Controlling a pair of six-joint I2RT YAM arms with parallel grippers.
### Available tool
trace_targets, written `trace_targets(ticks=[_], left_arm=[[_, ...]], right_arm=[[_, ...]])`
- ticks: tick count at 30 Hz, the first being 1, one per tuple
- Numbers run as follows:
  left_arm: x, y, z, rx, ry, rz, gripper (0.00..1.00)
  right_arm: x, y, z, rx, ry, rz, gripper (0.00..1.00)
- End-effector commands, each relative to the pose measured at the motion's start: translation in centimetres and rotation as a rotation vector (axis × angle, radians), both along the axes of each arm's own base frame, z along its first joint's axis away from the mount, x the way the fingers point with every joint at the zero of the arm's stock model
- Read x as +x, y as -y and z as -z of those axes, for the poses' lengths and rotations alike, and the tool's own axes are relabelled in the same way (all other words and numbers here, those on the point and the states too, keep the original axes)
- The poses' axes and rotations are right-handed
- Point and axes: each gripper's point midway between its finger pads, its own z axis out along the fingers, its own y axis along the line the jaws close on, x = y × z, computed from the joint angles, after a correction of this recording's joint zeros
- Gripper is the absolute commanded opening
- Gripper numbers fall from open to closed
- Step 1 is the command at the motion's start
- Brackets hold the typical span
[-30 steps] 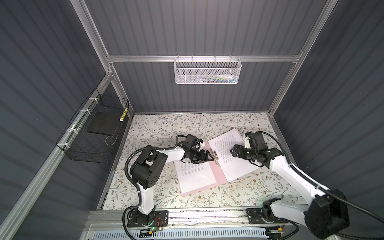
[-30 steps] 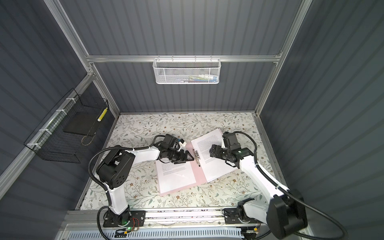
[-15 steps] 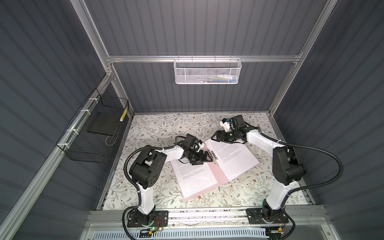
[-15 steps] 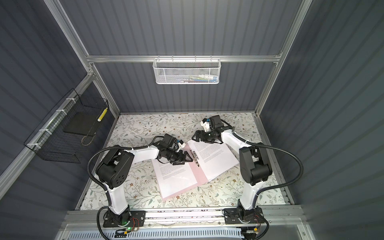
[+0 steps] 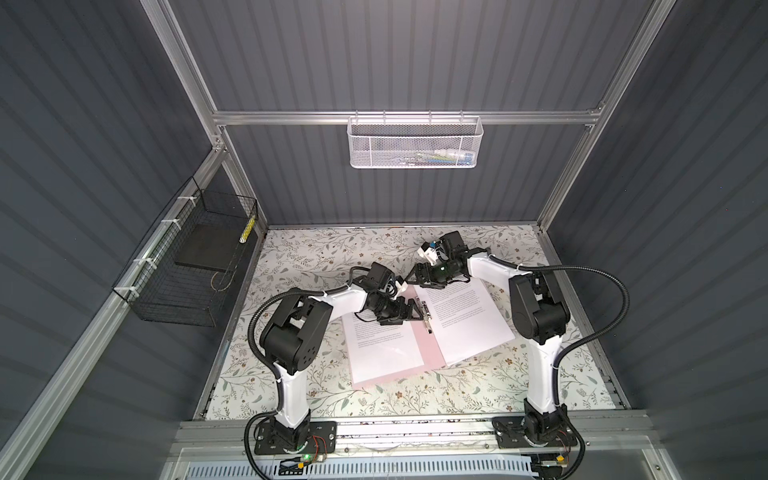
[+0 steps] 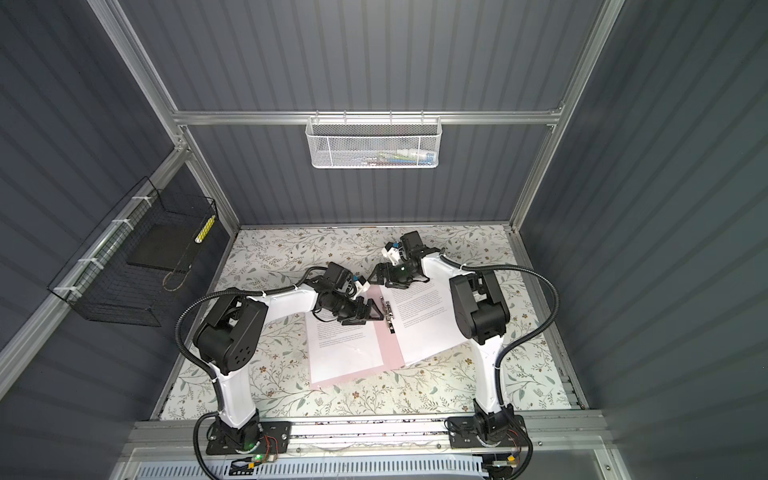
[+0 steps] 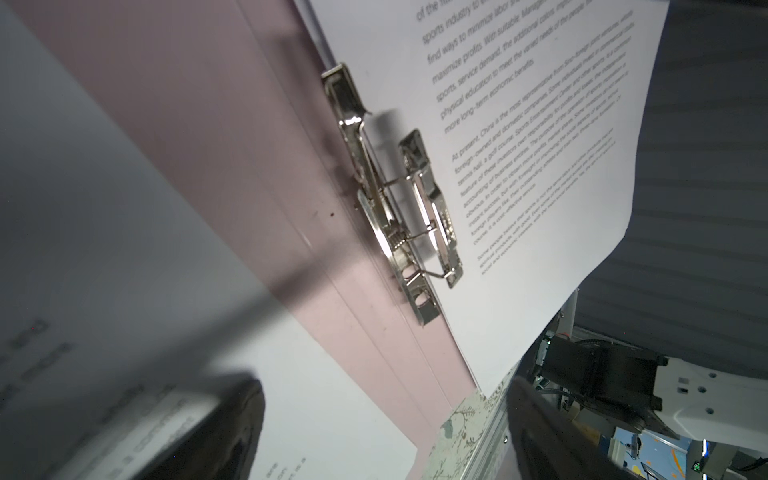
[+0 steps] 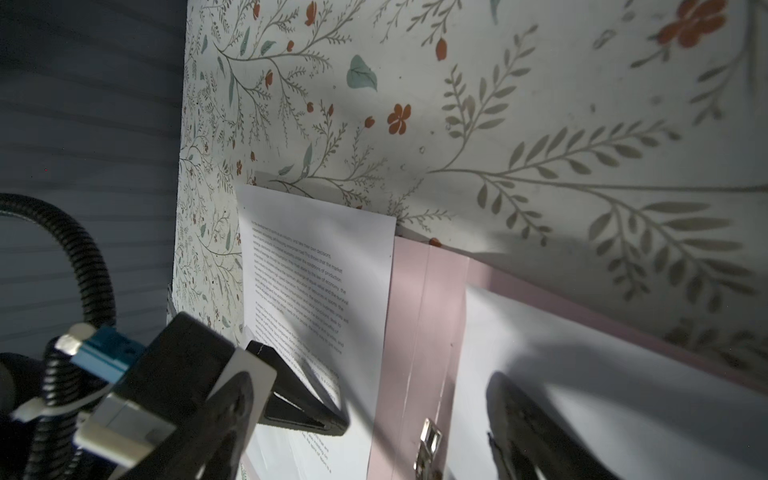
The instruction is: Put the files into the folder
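The folder (image 5: 423, 347) is lying open and flat near the middle of the floral table (image 5: 316, 257), its spine running front to back — the pink card is showing as a strip between two printed sheets. The left file (image 5: 382, 353) is resting on the left cover; the right file (image 5: 467, 326) is lying askew on the right cover, its inner edge sitting under the metal clip (image 7: 399, 199) at the spine, as the left wrist view is showing. The left end effector (image 5: 414, 313) is reaching over the far end of the left file, just beside the clip, with its fingers standing well apart and gripping nothing. The right end effector (image 5: 413, 278) is hovering at the folder's far edge — pointing toward the left end effector, its fingers likewise spread wide and holding nothing. Whether either is touching the paper cannot be told.
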Motion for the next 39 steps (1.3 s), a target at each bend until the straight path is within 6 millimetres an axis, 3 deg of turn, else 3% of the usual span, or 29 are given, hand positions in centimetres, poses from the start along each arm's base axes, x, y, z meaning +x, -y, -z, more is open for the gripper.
trace_targets(ticks=[1, 14, 24, 30, 39], left_arm=[[-0.5, -2.0, 3.0, 0.119, -0.038, -0.016, 0.92], [0.0, -2.0, 2.7, 0.118, -0.028, -0.028, 0.92], [0.3, -2.3, 3.2, 0.123, -0.036, -0.042, 0.92], [0.3, -2.5, 3.6, 0.127, -0.042, -0.05, 0.92], [0.5, -2.1, 2.6, 0.08, -0.033, -0.049, 0.92]], right_arm=[[-1.2, -0.6, 0.6, 0.013, -0.055, -0.031, 0.87], [-3.6, -1.8, 2.1, 0.073, -0.141, -0.064, 0.85], [-4.9, -2.6, -1.7, 0.207, -0.156, -0.084, 0.84], [-6.7, -2.4, -4.7, 0.269, -0.141, -0.088, 0.84], [-9.8, -1.0, -4.8, 0.279, -0.165, -0.022, 0.85]])
